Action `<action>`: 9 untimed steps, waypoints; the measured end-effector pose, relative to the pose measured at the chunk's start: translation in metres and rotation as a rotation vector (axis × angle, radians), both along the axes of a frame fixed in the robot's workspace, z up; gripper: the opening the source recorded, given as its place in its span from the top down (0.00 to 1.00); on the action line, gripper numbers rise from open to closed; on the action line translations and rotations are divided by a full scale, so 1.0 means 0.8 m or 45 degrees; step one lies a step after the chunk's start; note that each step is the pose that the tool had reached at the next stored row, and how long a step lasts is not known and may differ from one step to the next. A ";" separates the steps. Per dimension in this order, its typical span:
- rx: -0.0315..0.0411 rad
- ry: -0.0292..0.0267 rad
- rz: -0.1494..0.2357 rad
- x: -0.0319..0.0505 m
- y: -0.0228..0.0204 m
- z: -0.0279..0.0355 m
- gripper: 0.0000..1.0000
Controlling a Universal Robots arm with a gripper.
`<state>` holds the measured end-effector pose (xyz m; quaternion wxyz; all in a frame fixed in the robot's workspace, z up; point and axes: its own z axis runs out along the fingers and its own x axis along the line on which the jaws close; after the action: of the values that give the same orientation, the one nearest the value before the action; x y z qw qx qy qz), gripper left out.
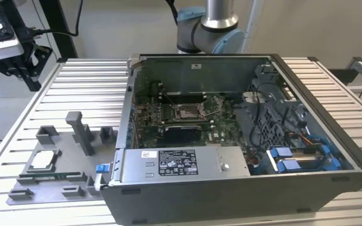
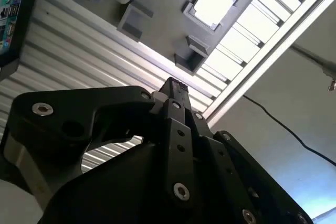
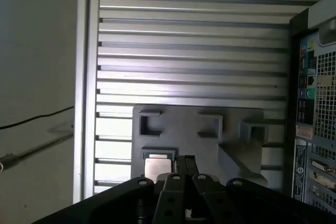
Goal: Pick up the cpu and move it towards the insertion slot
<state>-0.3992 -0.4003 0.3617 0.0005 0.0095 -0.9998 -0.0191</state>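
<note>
The cpu point(image 1: 43, 160) lies flat in a recess of the grey holder point(image 1: 74, 188) on the slatted table, at the exterior view's left. Its silver top shows in both wrist views point(image 2: 212, 1) point(image 3: 156, 165). My gripper point(image 1: 27, 75) hangs high above the table's far left corner, well away from the cpu, with its black fingers point(image 2: 173, 87) point(image 3: 185, 165) shut together and nothing between them. The insertion slot point(image 1: 187, 111) sits on the motherboard inside the open computer case point(image 1: 187, 193), with its silvery frame around a brownish centre.
A thin green memory stick point(image 1: 49, 175) lies in the holder just in front of the cpu. A tall grey post point(image 1: 80, 132) rises from the holder. A black block point(image 1: 181, 134) sits below the slot. Cables and blue connectors point(image 1: 294, 157) fill the case's right side.
</note>
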 end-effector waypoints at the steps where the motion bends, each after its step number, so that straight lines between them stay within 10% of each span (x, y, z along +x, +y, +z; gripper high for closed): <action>1: 0.0001 -0.0003 0.000 -0.002 -0.0002 -0.0002 1.00; 9: 0.0002 -0.0006 0.000 -0.012 -0.0221 -0.0022 1.00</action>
<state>-0.4085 -0.4181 0.3599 0.0002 0.0095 -0.9998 -0.0191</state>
